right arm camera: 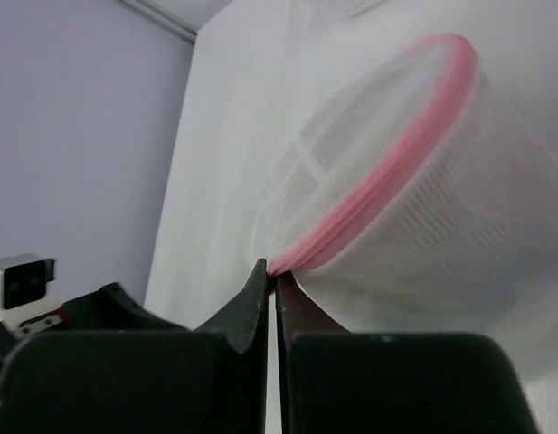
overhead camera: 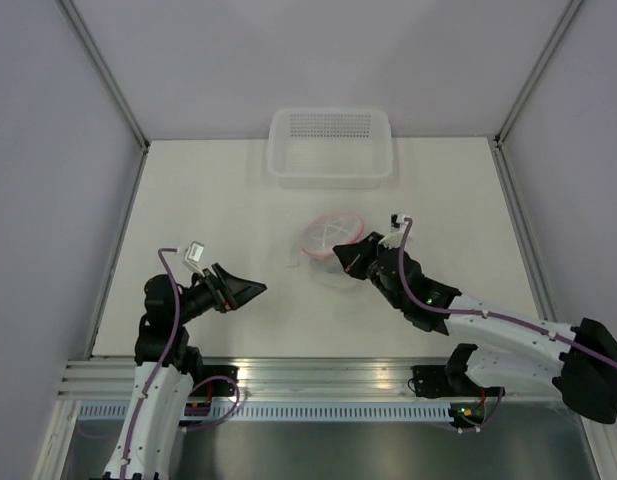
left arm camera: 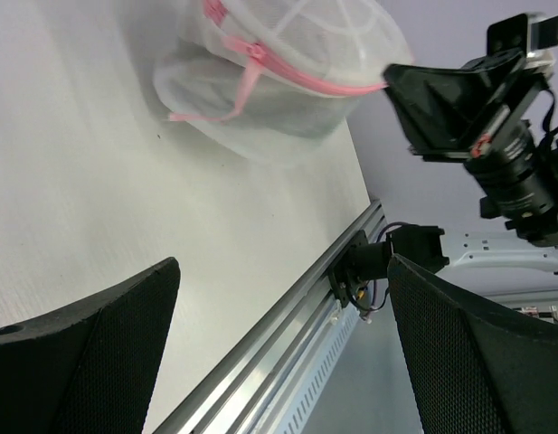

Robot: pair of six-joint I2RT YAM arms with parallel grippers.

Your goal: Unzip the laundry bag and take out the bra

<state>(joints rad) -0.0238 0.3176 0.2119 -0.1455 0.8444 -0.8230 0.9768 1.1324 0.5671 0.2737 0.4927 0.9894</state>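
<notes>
The laundry bag (overhead camera: 328, 236) is a small domed pouch of white mesh with pink zipper trim, in the middle of the table. It also shows in the left wrist view (left arm camera: 279, 81) and the right wrist view (right arm camera: 414, 226). My right gripper (right arm camera: 277, 276) is shut on the bag's pink zipper edge, at its near right side (overhead camera: 340, 250). My left gripper (overhead camera: 256, 290) is open and empty, to the left of the bag and apart from it; its fingers (left arm camera: 98, 334) frame the table's front rail. A pink zipper pull tape (left arm camera: 233, 95) hangs on the bag's side. The bra is hidden inside.
A clear rectangular plastic basket (overhead camera: 330, 148) stands at the back of the table, behind the bag. The metal front rail (left arm camera: 288, 307) runs along the table's near edge. Walls close in on the left, right and back.
</notes>
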